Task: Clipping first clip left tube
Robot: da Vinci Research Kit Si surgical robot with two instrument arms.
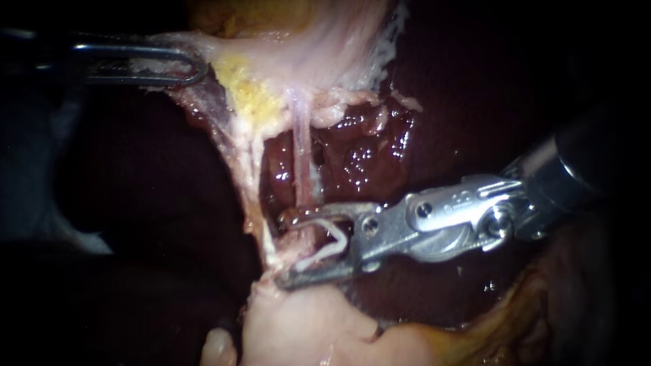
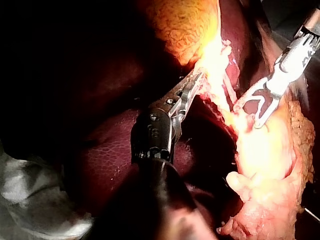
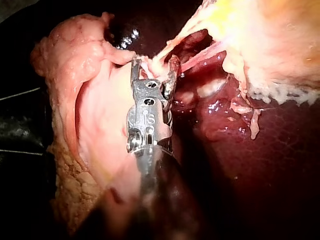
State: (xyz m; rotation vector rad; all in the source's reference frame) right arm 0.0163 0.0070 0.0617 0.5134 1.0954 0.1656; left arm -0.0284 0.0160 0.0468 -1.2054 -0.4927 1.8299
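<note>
Nearest the endoscope, a pale lump of fatty tissue (image 1: 291, 332) fills the lower edge of the endoscope view. Just above it the right instrument (image 1: 288, 249) reaches in from the right with its jaws standing wide, a white clip (image 1: 336, 237) seated between them and touching both. The jaws are in front of the foot of a thin pink tube (image 1: 300, 156), the upper jaw lying across it where it meets the whitish tissue below, and the clip is open, not yet around the tube. The tube runs straight up from the jaws, stretched taut over wet, glistening red liver (image 1: 366, 156), and joins a pale sheet of tissue (image 1: 271, 68) flecked with yellow fat. A whitish band edges the opening just to the tube's left, and it cannot be told whether this is a second tube. Farthest back, the left instrument (image 1: 183, 66) comes in from the upper left, its slotted jaws closed on the edge of the pale sheet of tissue, which is drawn tight
</note>
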